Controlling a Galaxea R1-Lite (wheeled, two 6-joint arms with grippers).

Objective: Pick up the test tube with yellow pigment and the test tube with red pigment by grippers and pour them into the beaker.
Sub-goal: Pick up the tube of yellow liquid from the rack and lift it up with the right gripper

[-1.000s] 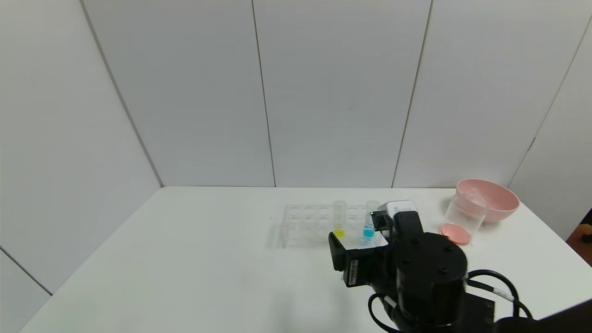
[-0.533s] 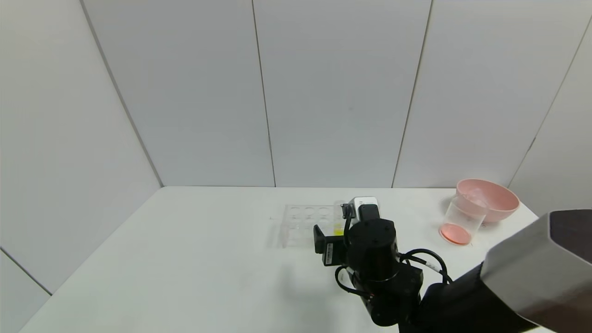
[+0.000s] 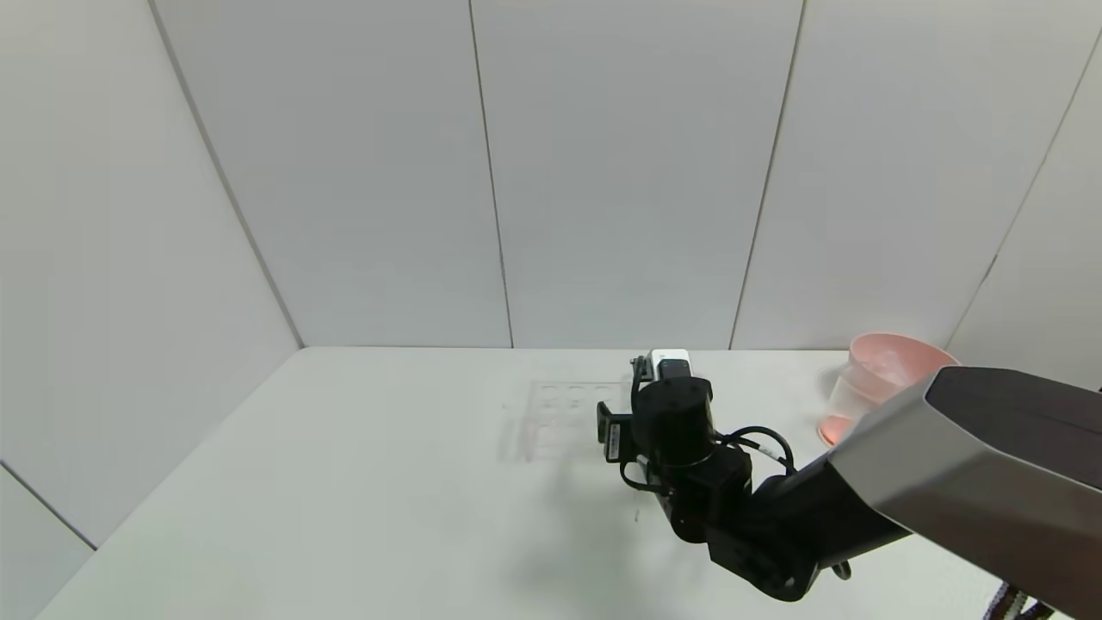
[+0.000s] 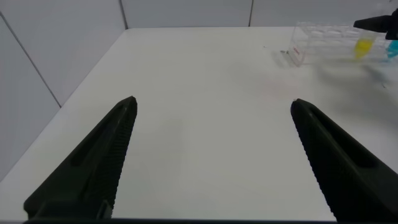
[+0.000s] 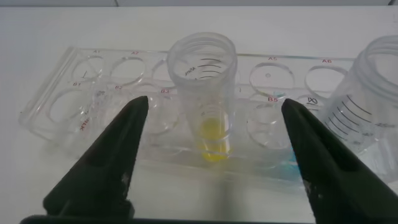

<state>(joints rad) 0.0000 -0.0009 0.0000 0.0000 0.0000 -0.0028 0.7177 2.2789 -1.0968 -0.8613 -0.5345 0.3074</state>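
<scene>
The test tube with yellow pigment stands upright in a clear rack. My right gripper is open, with one finger on each side of this tube and not touching it. In the head view my right wrist covers the tubes, and only the rack's left end shows. The beaker, with red-orange liquid at its bottom, stands at the far right, partly behind my arm. No test tube with red pigment is in view. My left gripper is open and empty over bare table, far from the rack.
A tube with blue liquid stands in the rack two holes to the right of the yellow one. A pink bowl sits behind the beaker at the table's back right corner. White walls close the table at the back and left.
My right arm has reached forward and left to the rack. Its wrist now hides the yellow and blue tubes in the head view. The beaker and bowl have not moved.
</scene>
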